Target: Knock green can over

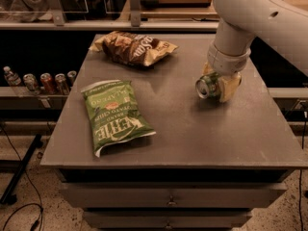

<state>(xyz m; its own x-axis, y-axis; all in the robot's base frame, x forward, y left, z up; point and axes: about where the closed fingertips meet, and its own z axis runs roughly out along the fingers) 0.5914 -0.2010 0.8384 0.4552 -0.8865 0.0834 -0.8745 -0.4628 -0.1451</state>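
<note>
The green can [207,86] is a small shiny can with a silver top. It lies tipped on its side, top facing left, just above or on the right part of the grey table [192,134]. My gripper [219,87] hangs from the white arm [240,18] and is opening around the can, with a pale finger [231,86] on its right side. I cannot tell whether the can touches the tabletop.
A flat green chip bag [115,114] lies on the left of the table. A brown chip bag [132,47] lies at the back. Several small cans [48,82] and a bottle [10,76] stand on a low shelf to the left.
</note>
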